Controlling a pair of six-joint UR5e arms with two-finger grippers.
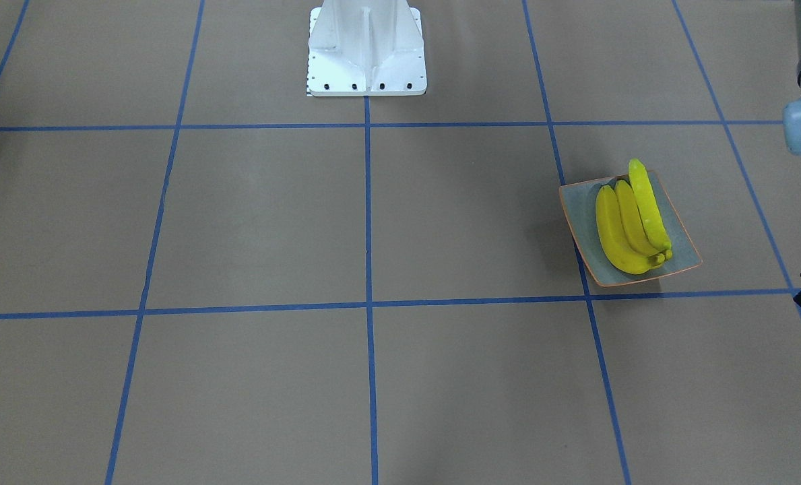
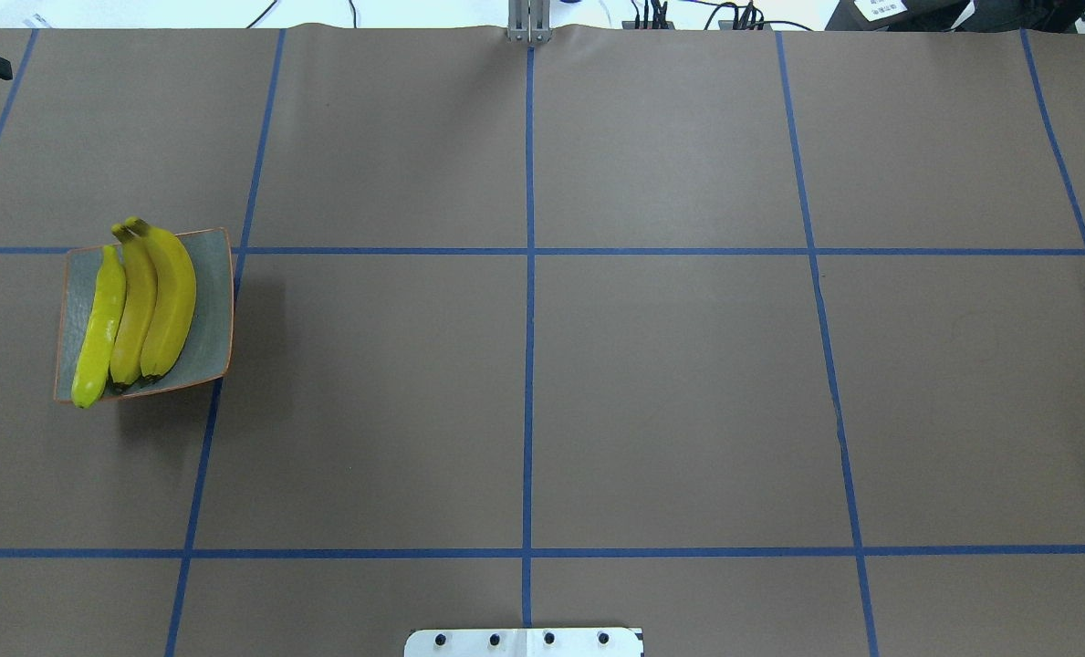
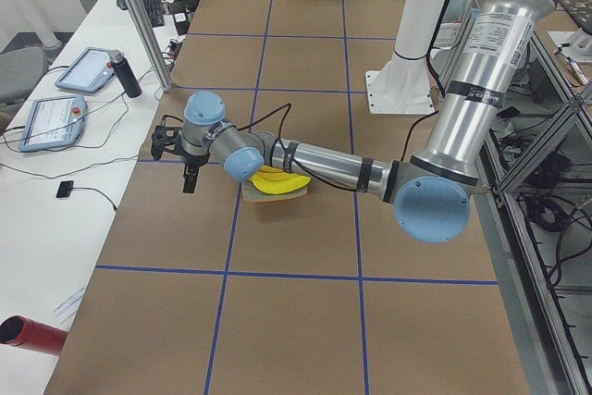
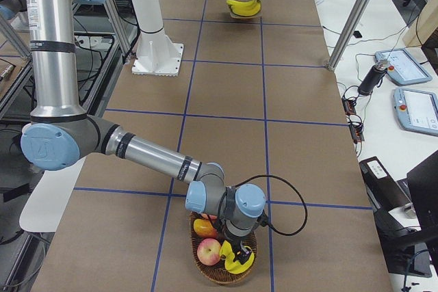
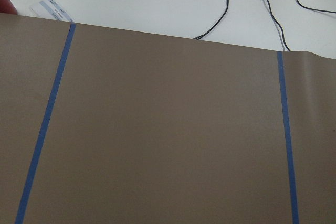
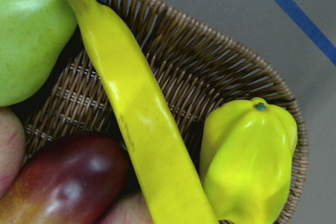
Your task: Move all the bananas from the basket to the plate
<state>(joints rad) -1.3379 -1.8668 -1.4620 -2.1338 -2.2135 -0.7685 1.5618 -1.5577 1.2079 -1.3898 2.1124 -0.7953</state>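
— Where is your right gripper?
— My right gripper (image 4: 237, 254) is down inside the basket (image 6: 210, 61), at the end of the table (image 3: 296, 321) on my right. I cannot tell whether its jaws are apart or together, because no finger shows in its wrist camera.
— What does that camera see?
— One banana (image 6: 142, 124) lies slantwise across the wicker. Its stem end is up beside a green pear (image 6: 29, 35). A yellow starfruit (image 6: 247, 161) sits just beside it on the other side, and a dark red fruit (image 6: 68, 182) touches it lower down.
— And your other one?
— My left gripper (image 3: 188, 173) hangs over bare table, just past the plate (image 2: 213, 274) toward the operators' edge. It is open.
— The plate, then?
— It sits on my left half of the table, well apart from the basket. Three bananas (image 2: 140, 310) lie on it side by side, touching, and the outermost one's tip pokes past the plate's near corner
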